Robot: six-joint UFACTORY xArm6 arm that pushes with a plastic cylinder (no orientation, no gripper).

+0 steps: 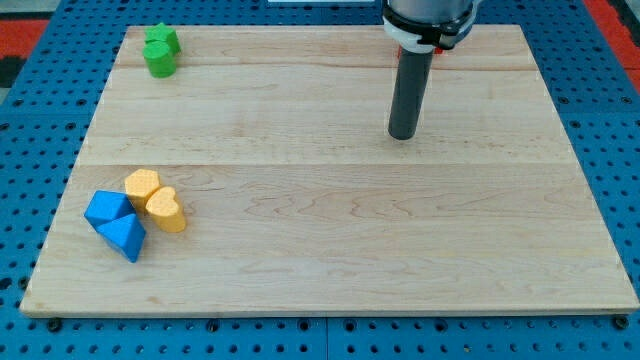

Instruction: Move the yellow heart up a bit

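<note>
A yellow heart (pixel 166 210) lies at the lower left of the wooden board (pixel 330 240). It touches a second yellow block (pixel 142 186), roughly pentagonal, just above and left of it. My tip (pixel 403 133) stands on the board in the upper right of centre, far to the right of and above the yellow heart, touching no block.
Two blue blocks sit left of the heart: a blue one (pixel 108 208) and a blue triangle (pixel 124 237) below it, close to the heart's left side. Two green blocks (pixel 160 50) sit together at the board's top left corner. A blue pegboard surrounds the board.
</note>
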